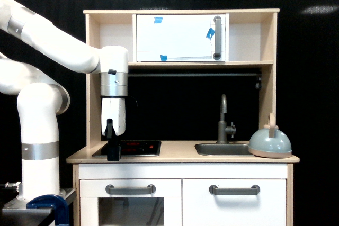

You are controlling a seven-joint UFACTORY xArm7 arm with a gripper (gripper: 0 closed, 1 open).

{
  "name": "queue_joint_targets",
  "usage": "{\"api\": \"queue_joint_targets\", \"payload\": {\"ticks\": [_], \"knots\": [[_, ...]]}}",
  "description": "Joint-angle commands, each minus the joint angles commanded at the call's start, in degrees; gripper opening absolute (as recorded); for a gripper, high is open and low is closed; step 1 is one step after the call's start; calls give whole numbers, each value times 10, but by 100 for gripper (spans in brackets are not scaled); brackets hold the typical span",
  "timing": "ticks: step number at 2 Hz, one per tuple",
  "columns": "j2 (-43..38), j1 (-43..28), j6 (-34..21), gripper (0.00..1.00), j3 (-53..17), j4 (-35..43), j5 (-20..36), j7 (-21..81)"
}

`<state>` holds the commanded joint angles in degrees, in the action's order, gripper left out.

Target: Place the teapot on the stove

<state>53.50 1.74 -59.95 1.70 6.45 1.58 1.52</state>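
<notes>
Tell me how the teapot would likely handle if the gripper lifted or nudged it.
The teapot looks rigid, probably a light toy. Its squat dome on a broad base suggests it would slide rather than tip when pushed. The upright arched handle looks like the natural grip, though it might swing slightly. It sits near the counter edge, so a nudge rightward risks a fall.

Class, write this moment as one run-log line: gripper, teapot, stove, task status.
gripper: down at stove, holding nothing | teapot: on counter right of sink | stove: bare | status: not yet placed

Pincer [113,149] jaw gap unreadable; stove [139,147] markings too faint
</notes>
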Motion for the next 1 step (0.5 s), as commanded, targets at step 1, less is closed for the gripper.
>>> {"api": "queue_joint_targets", "payload": {"ticks": [1], "knots": [[31,-8,3,100,-9,-4,-6,24]]}}
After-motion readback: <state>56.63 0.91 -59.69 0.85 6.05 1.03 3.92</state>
